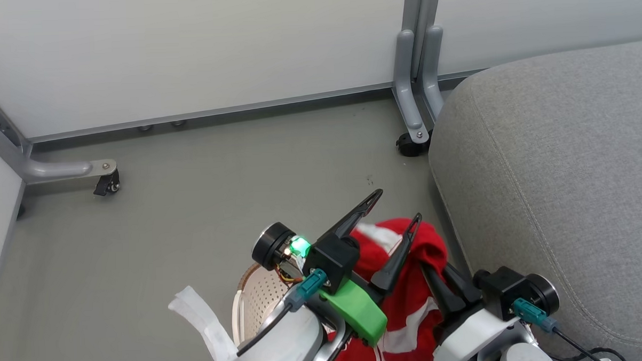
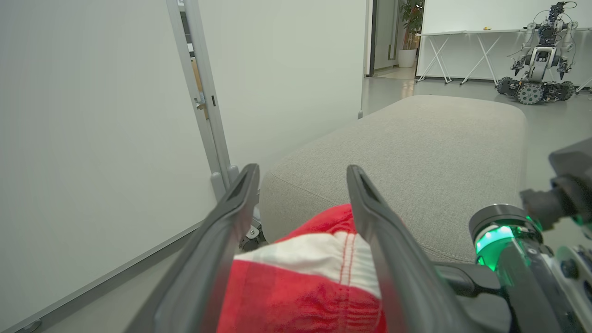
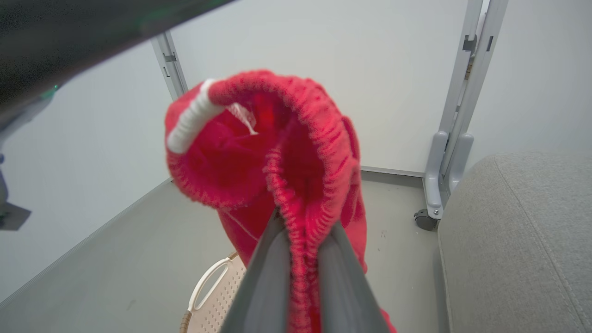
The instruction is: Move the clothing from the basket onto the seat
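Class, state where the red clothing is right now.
Head view: the clothing hangs above the basket, pinched by the right gripper, just left of the seat.

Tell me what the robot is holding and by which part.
The right gripper pinches the red clothing by its ribbed edge, fingers shut; the left gripper is open.

Robotics lab: wheeled partition panels, another robot parked beyond.

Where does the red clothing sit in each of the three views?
Head view: the clothing is low centre, just left of the seat.
Left wrist view: clothing at bottom centre, between the spread fingers of the left gripper, seat behind.
Right wrist view: clothing at centre, pinched in the shut right gripper.
Shared landmark: the grey seat, at the right in the head and right wrist views.
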Available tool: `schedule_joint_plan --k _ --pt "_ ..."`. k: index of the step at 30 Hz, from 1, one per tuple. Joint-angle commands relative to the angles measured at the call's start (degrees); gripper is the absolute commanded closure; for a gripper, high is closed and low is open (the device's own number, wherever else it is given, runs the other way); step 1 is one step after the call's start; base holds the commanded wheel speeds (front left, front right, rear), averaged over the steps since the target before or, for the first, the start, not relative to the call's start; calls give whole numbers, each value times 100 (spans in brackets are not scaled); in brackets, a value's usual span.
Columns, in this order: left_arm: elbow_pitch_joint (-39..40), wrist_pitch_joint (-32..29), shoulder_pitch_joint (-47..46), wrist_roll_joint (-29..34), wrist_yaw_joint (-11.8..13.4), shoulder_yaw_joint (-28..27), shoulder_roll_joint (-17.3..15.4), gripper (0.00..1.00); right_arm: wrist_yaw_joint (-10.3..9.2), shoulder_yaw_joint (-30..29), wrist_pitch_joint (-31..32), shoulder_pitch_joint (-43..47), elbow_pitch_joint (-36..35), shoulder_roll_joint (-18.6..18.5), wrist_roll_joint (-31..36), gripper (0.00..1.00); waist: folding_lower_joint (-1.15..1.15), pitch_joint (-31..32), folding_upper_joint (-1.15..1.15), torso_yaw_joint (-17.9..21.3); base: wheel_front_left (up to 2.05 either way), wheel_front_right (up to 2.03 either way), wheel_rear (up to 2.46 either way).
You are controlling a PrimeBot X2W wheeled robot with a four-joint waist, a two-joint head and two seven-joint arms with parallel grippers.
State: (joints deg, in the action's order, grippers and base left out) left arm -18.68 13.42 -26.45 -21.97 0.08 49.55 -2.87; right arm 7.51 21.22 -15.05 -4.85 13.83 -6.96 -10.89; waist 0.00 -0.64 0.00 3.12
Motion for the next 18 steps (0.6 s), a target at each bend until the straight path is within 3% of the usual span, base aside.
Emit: schedule_joint_plan --k 1,18 --pt "-7 13 -65 -31 44 -4 -13 0 -4 -25 -19 27 8 9 28 100 0 -1 0 1 0 0 0" --pt "-99 65 -134 -3 102 41 -120 0 -4 -64 -19 17 -12 15 37 100 0 -15 0 12 0 0 0"
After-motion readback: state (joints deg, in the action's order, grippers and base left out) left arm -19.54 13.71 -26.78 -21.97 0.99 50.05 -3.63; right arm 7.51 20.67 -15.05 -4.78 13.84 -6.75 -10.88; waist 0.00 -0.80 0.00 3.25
